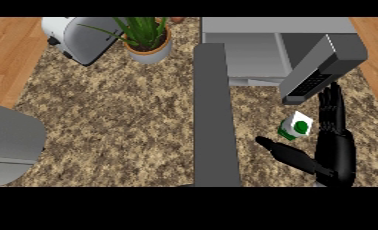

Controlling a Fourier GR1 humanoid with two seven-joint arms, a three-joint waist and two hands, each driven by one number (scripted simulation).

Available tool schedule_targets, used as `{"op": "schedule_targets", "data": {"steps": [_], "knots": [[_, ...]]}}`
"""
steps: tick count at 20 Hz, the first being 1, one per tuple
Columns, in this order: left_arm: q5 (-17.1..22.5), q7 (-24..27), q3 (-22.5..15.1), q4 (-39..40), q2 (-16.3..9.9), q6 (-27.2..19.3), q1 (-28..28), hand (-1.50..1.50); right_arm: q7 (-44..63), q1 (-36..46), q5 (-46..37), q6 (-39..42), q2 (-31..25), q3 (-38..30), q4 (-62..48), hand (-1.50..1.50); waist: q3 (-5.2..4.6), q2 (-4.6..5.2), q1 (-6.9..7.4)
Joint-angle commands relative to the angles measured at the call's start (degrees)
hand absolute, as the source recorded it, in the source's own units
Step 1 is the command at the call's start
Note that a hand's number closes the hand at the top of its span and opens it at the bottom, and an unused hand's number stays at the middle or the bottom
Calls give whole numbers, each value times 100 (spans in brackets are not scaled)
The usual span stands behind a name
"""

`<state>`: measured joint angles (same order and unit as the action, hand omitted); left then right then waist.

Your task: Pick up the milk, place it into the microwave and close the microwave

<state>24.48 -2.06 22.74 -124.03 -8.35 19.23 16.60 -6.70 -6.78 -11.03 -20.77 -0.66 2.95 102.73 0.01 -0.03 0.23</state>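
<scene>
milk: small white-and-green milk carton (pixel 296 126) standing on the speckled granite surface (pixel 125 119), just below the open grey microwave (pixel 266 49)
right robot hand (pixel 334 144): open, thumb and fingers flanking the carton, not closed on it
handling: probably light, squashy cardboard walls
grab spot: opposite flat sides, mid-height

A home kitchen: a speckled granite counter (pixel 133 114) holding a microwave (pixel 273 49), toaster (pixel 77 39) and potted plant (pixel 148 39).

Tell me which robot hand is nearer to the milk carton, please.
The right. The right robot hand is open just beside the milk carton, fingers on its right, thumb below it. The left robot hand does not show in the head view.
</scene>
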Motion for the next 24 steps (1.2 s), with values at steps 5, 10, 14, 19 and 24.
{"op": "schedule_targets", "data": {"steps": [5,10,14,19,24], "knots": [[269,59,350,-124,76,396,318,-150,-1207,-525,445,15,21,-566,-913,-150,0,-5,-8],[234,-419,206,-264,146,123,-70,-150,-1407,-61,856,357,-266,-1099,-1787,-150,1,2,-15],[641,-352,675,-602,124,505,442,-150,-1889,217,1025,505,-281,-1278,-2641,-150,1,-1,20],[-270,-151,118,-173,567,431,-27,-150,-2870,348,1263,901,-441,-1570,-3663,-150,3,9,-18],[638,-570,784,-232,75,520,-59,-150,-3598,515,1180,866,-386,-1632,-4572,-150,2,4,2]]}}
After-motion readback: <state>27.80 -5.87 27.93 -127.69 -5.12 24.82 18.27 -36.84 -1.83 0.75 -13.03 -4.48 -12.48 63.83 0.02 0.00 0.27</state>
